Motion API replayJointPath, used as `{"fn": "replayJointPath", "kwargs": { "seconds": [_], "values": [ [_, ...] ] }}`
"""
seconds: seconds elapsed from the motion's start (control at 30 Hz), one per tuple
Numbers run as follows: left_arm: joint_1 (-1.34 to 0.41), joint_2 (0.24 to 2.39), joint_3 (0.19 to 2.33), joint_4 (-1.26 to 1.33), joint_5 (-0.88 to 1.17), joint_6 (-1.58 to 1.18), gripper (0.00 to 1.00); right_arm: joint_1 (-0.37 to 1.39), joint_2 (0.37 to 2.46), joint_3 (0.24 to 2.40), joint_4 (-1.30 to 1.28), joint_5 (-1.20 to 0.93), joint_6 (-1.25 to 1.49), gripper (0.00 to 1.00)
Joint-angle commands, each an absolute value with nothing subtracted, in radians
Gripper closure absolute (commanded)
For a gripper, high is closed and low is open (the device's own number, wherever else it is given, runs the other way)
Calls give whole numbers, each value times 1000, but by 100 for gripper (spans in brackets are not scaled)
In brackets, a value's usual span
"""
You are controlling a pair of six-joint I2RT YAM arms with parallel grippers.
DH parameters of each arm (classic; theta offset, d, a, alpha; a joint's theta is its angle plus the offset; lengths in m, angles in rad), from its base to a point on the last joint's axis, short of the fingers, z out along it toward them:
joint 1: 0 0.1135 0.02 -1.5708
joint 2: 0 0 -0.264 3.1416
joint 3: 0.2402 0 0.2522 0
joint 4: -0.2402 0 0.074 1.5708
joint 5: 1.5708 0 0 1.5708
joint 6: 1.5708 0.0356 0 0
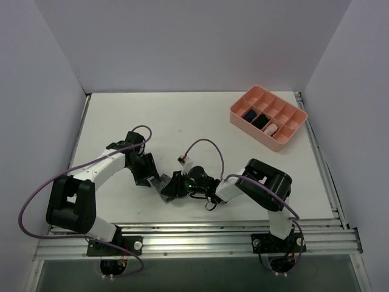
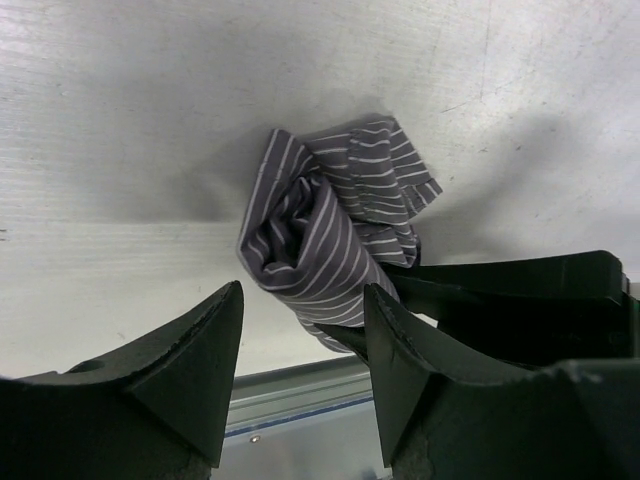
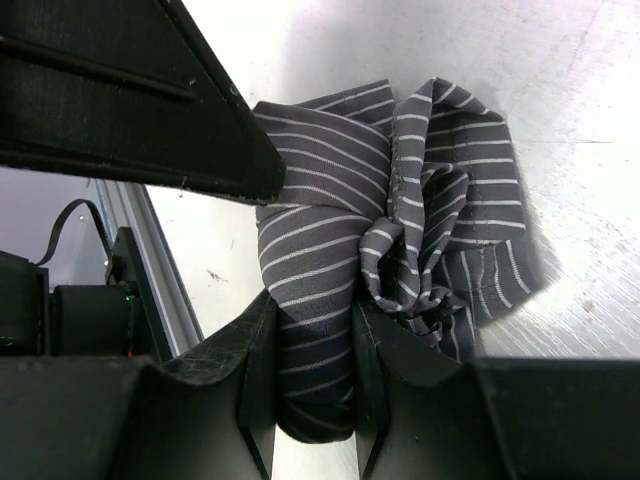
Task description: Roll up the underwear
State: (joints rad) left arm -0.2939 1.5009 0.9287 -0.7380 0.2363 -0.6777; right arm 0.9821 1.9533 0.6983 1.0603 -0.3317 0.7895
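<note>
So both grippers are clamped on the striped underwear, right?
Not quite. Only the right gripper is clamped on the underwear. The left gripper stands open by it, as the left wrist view shows.

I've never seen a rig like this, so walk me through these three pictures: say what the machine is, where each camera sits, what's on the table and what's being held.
The machine is two small robot arms bolted at the table's near edge, each ending in a two-fingered hand. One picture looks down from above and behind them. The other two come from a camera on each wrist, so the black wedges at the bottom are that arm's own fingers. On the white table lies the underwear, grey striped cloth that is partly rolled. At the far right is a pink divided tray with small bundles inside. The right hand is clamped on the rolled end of the cloth. The left hand stands open at the cloth, gripping nothing.
</note>
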Motion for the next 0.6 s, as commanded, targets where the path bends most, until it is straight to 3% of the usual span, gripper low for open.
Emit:
{"fn": "replayJointPath", "kwargs": {
  "seconds": [0.0, 0.3, 0.4, 0.53, 0.57],
  "values": [
    [-302, 1447, 920, -660, 268, -701, 41, 989, 2074, 627, 721, -353, 767, 100],
    [-327, 1515, 876, -604, 259, -695, 42, 988, 2071, 630, 739, -359, 790, 99],
    [-344, 1555, 864, -581, 273, -690, 51, 989, 2033, 644, 672, -336, 775, 93],
    [-374, 1585, 868, -584, 273, -675, 77, 989, 1950, 719, 500, -238, 710, 71],
    [-380, 1595, 873, -594, 270, -669, 79, 991, 1913, 738, 455, -215, 694, 68]
  ]
}}
